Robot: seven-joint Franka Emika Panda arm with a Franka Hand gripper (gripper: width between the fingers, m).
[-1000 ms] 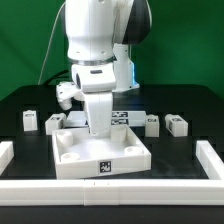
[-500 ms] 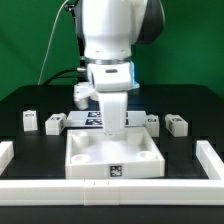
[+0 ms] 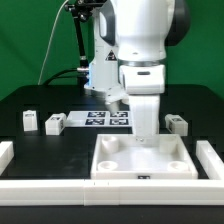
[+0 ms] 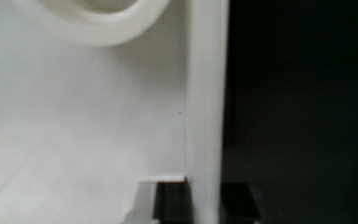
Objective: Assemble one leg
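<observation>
The hand (image 3: 147, 130) is positioned at the far rim of the tray (image 3: 143, 160), near the middle of that edge. In the wrist view the fingers (image 4: 172, 207) are seen on either side of the rim wall, closed against it with only the wall's thickness between them. The tray is therefore judged to be gripped. A grip on the rim is presumably chosen so that the tray can be slid across the bench (image 3: 40, 145) without being lifted.

No leg is held. The nearest leg (image 3: 177, 124) lies on the bench just beyond the tray's far corner at the exterior view's right, untouched. A second leg (image 3: 55, 123) and a third leg (image 3: 29, 121) lie well apart from the tray at the exterior view's left, beside the marker board (image 3: 105, 118). Insertion of a leg is judged not yet begun.
</observation>
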